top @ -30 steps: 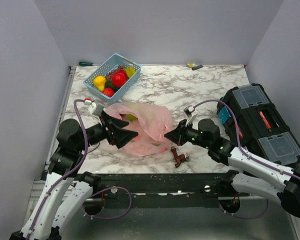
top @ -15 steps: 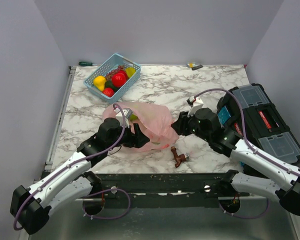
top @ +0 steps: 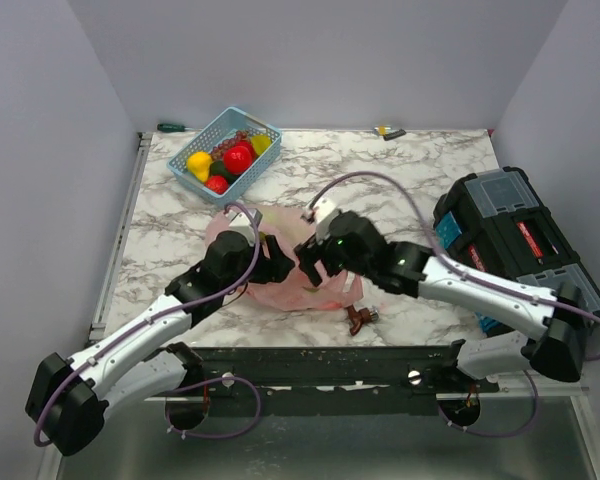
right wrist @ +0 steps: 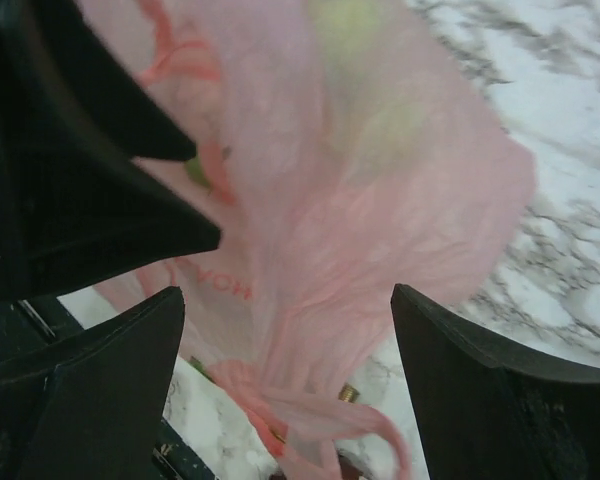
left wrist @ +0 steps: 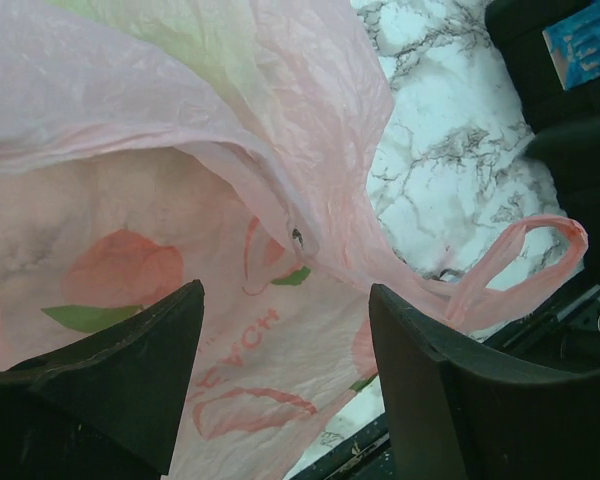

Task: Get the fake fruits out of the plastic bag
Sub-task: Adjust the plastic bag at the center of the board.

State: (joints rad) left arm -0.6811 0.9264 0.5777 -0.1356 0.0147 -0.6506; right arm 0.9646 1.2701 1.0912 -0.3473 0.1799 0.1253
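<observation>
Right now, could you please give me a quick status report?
Open: left gripper, right gripper, at plastic bag, nothing gripped. Inside: greenish fruit. Beside bag: brown piece.

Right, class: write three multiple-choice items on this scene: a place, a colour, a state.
1. Where does the light blue basket stand? A near right B far left C centre
2. The plastic bag is what colour? A blue B black C pink
3. The right gripper is: A open B shut on the bag C shut on the basket
B: it sits at the table's far left. C: pink film fills both wrist views. A: its jaws stand wide apart.
</observation>
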